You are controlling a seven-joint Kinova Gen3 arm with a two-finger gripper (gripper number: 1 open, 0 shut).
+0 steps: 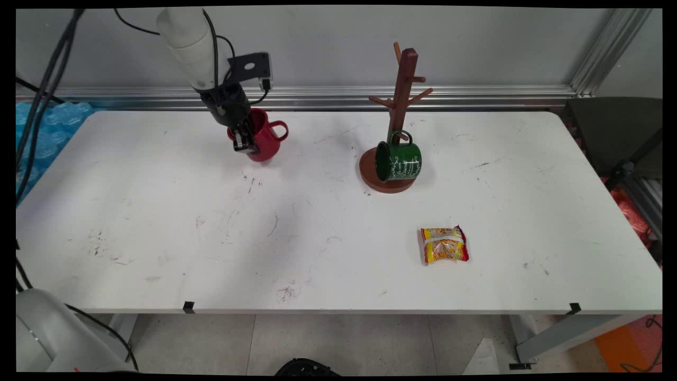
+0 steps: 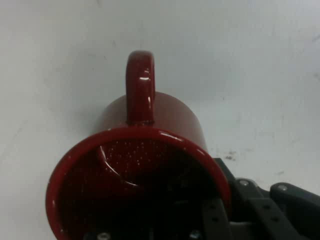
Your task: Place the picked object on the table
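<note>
Gripper (image 1: 244, 142) and red mug (image 1: 263, 140) are met at the table's far left in the main view: the black fingers are clamped on the mug's rim, one finger reaching inside the cup and the other lying against its outer wall. The mug is seen tilted, its handle turned to the picture's right, and it appears to be lifted just clear of the table (image 1: 158, 222) or barely touching it — which of the two cannot be told. To the right, well apart, a wooden mug tree (image 1: 400, 106) is stood on its round base, and a green mug (image 1: 400, 160) is hung by its handle from a low peg, so that its mouth faces left. Nearer the front edge a yellow and red snack packet (image 1: 444, 245) is laid flat.

In the hand view the mug's (image 2: 135, 165) open mouth is turned toward the camera, the handle pointing away and upward. The gripper's (image 2: 200, 227) linkage is seen at the bottom right, one finger lost in the dark interior — a pinch on the rim wall, which explains the mug's tilt.
</note>
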